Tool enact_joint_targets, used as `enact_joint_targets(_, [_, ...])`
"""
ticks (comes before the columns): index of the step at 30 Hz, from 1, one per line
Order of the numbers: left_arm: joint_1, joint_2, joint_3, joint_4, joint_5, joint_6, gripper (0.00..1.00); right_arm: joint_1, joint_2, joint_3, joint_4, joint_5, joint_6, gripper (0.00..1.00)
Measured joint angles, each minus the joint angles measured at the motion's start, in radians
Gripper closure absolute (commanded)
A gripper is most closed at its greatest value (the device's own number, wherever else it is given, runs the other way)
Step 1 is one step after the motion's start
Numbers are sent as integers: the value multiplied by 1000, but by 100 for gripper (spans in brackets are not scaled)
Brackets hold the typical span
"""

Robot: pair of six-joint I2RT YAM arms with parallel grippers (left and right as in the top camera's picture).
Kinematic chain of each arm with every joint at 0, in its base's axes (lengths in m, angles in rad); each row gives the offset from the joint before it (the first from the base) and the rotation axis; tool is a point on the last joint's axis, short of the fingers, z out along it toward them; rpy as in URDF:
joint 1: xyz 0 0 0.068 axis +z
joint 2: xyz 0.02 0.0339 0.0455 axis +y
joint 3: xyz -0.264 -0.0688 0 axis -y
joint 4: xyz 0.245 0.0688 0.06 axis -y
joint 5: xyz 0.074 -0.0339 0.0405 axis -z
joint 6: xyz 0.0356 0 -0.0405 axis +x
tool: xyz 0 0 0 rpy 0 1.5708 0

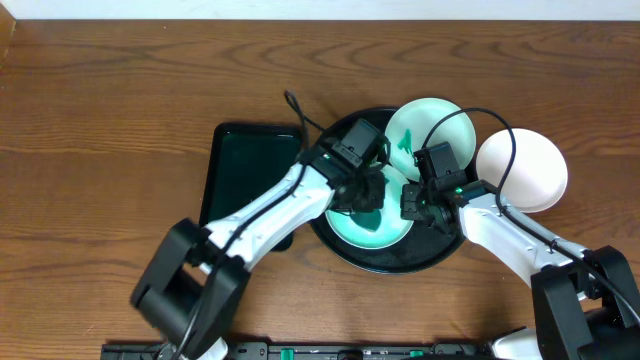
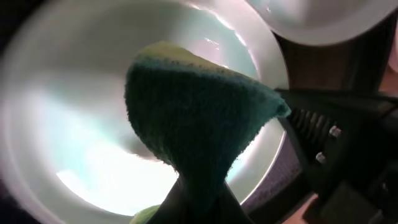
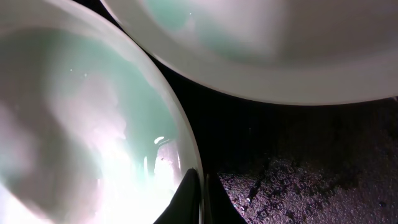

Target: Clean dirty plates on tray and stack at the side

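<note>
Mint plate (image 1: 382, 232), the one being cleaned, lies flat in the black tray (image 1: 425, 252) as seen from overhead, directly beneath the left claw (image 1: 366, 192). That claw is clamped on a bunched green cloth (image 1: 370, 203) set on the plate's middle. The right claw (image 1: 412, 202) pinches the same plate's right rim, seemingly to steady it. A second plate (image 1: 428, 128), green-smeared, sits at the tray's far right edge. A white plate (image 1: 522, 170) rests off the tray on the table (image 1: 100, 120), on the right arm's side. That is likely where the stack goes, so the right arm is the nearer one for carrying across. In the left wrist view the cloth hangs from the closed fingers over the plate's hollow, touching it as far as the blur lets me tell. In the right wrist view the two fingertips are closed narrowly on the rim. The plate spreads away to their left, with the second plate just beyond and bare tray to the right.
</note>
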Motion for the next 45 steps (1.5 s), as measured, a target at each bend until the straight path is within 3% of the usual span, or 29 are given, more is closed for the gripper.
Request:
enact_joint_targets(7, [0, -20, -1, -92, -155, 0, 93, 0, 0, 0, 0, -1, 0, 99])
enact_joint_targets(15, [0, -20, -1, -95, -212, 0, 93, 0, 0, 0, 0, -3, 0, 99])
enact_joint_targets(45, [0, -16, -1, -98, -236, 0, 93, 0, 0, 0, 0, -14, 0, 99])
